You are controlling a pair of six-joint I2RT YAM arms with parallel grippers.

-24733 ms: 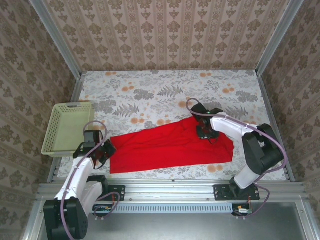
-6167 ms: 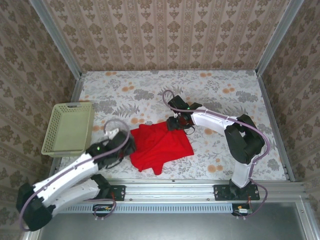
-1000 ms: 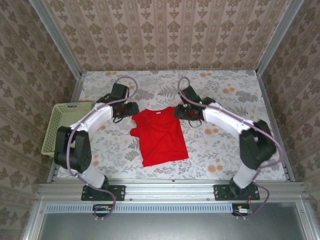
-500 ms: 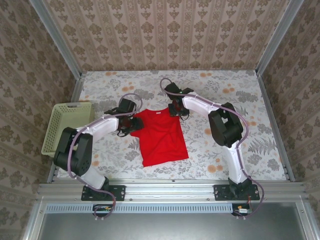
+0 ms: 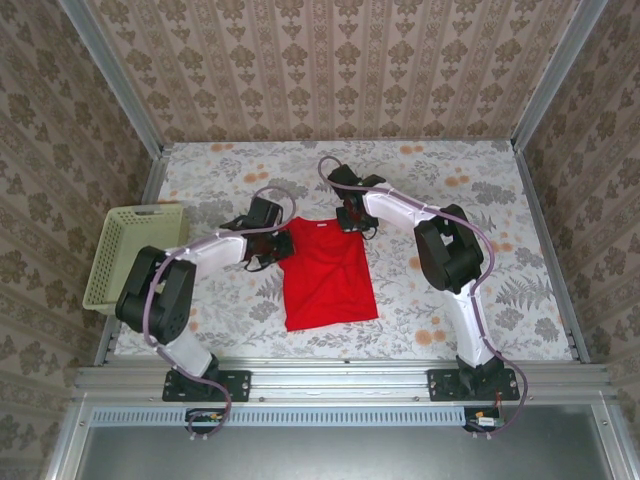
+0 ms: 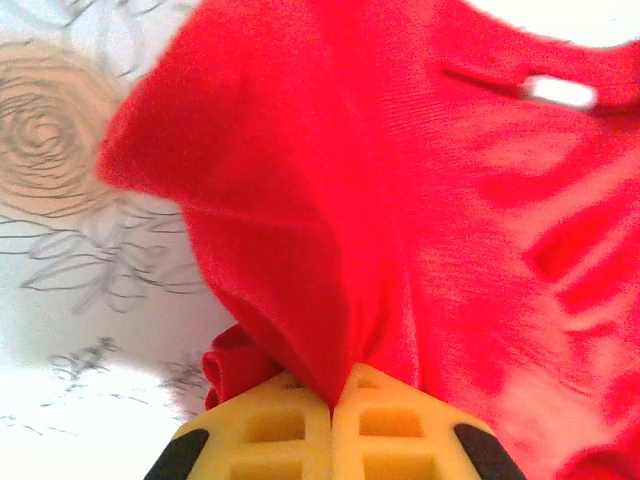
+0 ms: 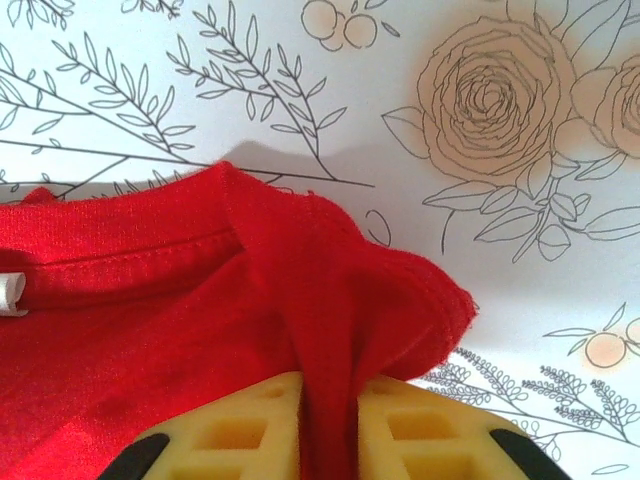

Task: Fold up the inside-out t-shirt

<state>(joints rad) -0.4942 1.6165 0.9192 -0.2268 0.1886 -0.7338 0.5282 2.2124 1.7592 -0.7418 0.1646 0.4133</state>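
The inside-out t-shirt (image 5: 328, 275), a narrow panel at the centre of the table (image 5: 450, 180), is pinched at its 10 and 1 o'clock corners by the clamped left gripper (image 5: 278, 243) and right gripper (image 5: 352, 218); the sleeves are apparently tucked in, and crosswise folding is judged outstanding.

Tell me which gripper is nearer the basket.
Left. The left gripper pinches the t-shirt at its basket-side top corner, to the right of the basket. The right gripper pinches the opposite top corner, farther away across the shirt.

Yellow-green basket (image 5: 138, 255) sits at L edge of floral-print table (image 5: 470, 200).
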